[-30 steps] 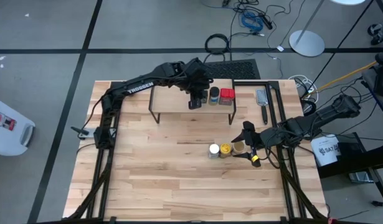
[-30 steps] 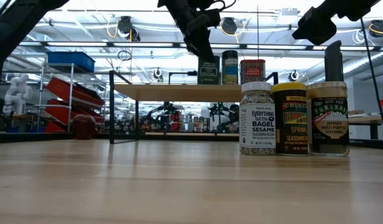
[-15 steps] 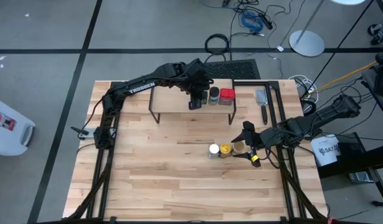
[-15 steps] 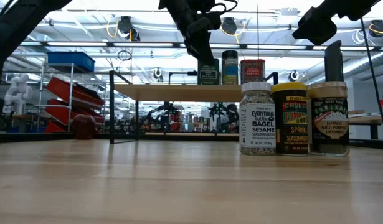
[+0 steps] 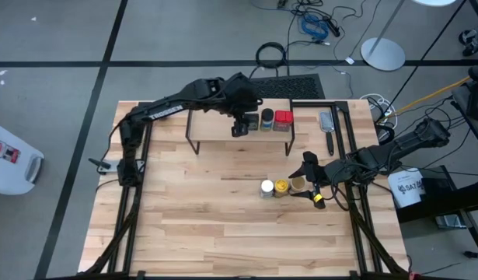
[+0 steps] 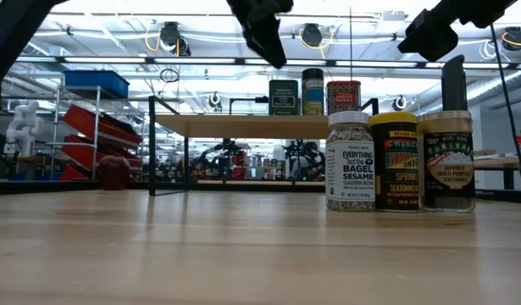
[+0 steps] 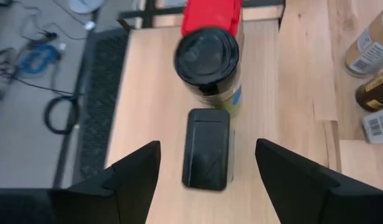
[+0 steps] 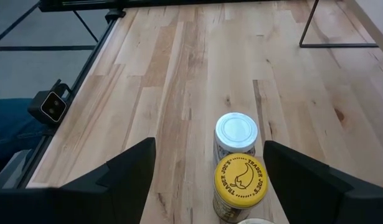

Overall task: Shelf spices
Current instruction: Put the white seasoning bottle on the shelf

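Observation:
The shelf [image 5: 215,132] stands at the table's far side. On its plank stand a flat dark tin [image 7: 207,148], a dark round jar [image 7: 207,59] and the red square tin [image 7: 211,14], in a row [image 6: 311,96]. My left gripper [image 7: 207,186] hovers open above the flat tin, one finger on either side and clear of it. The white-capped jar [image 8: 236,134], the yellow-topped jar [image 8: 241,177] and the tan-topped jar [image 5: 298,184] stand in a row on the table. My right gripper [image 8: 207,186] waits open just right of that row.
A small dark-red round object [image 6: 113,172] lies on the table to the left. A brush-like tool [image 5: 326,124] and a black metal frame [image 5: 336,117] sit right of the shelf. The near half of the tabletop [image 5: 223,233] is bare wood.
My left gripper has risen from the shelf and drawn back a little toward the table's left. The flat dark tin, earlier covered by the gripper from above, now stands in plain view on the plank beside the dark round jar.

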